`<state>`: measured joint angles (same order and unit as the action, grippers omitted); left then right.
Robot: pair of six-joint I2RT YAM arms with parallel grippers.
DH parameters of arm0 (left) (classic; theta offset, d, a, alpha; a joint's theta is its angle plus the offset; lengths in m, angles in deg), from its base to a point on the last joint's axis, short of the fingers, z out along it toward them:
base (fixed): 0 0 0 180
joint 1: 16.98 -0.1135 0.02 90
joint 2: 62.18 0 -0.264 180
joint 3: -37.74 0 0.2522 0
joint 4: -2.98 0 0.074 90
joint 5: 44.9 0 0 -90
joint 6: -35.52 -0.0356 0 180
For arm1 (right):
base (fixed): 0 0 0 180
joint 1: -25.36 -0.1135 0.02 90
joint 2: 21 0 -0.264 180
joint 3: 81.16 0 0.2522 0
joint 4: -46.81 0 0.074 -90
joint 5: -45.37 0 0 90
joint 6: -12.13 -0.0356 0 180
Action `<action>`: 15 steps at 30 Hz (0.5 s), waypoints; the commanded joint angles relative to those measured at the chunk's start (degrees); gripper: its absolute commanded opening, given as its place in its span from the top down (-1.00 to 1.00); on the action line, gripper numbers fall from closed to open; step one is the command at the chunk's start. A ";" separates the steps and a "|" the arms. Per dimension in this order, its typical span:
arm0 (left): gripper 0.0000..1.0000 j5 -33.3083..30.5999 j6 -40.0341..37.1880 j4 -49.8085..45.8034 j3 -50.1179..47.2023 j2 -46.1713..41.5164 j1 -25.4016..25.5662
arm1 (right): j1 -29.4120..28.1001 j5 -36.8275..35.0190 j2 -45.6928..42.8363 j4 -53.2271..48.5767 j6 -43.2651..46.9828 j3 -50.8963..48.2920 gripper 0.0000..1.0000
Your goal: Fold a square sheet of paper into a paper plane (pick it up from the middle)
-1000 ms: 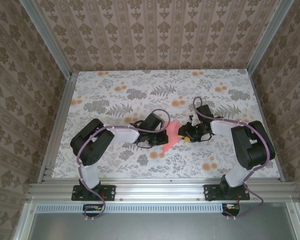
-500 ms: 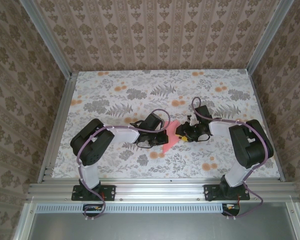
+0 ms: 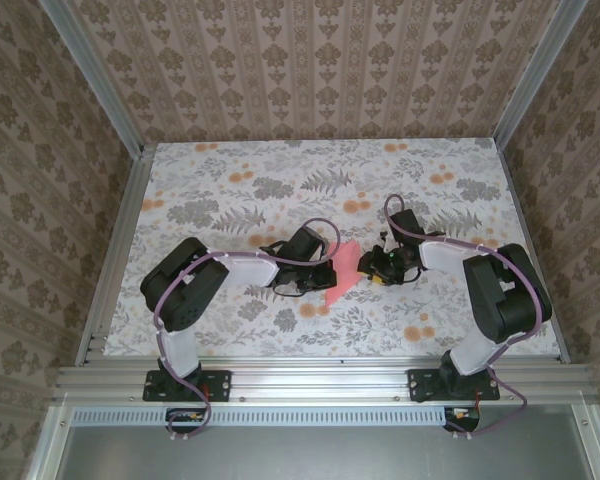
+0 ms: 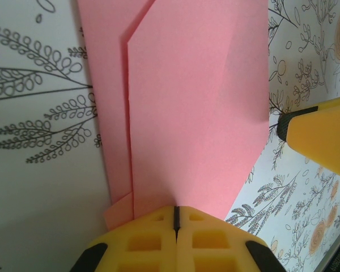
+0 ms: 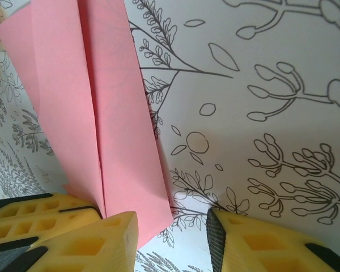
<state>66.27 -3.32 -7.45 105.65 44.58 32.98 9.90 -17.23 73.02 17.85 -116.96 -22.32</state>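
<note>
high overview, wrist close-ups sharing paper [image 4: 192,113]

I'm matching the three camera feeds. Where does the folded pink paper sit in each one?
Top external: folded pink paper near the centre of the floral table.
Left wrist: paper fills the middle, rising from the bottom edge.
Right wrist: paper in the left half, slanting down to the bottom.
Shared landmark: the table's leaf print beside it.

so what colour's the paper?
The paper is plain pink; left wrist view shows it best.

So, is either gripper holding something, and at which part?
The left gripper is shut on the folded pink paper, at one end. The right gripper is open, holding nothing.
</note>
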 commanded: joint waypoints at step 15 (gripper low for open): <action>0.98 1.66 -0.20 -7.51 -3.53 2.59 1.15 | -3.07 7.18 3.67 9.62 -5.62 0.19 0.20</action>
<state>66.86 -3.30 -6.86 105.41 44.58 32.98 7.28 -12.84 75.66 24.78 -121.15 -22.21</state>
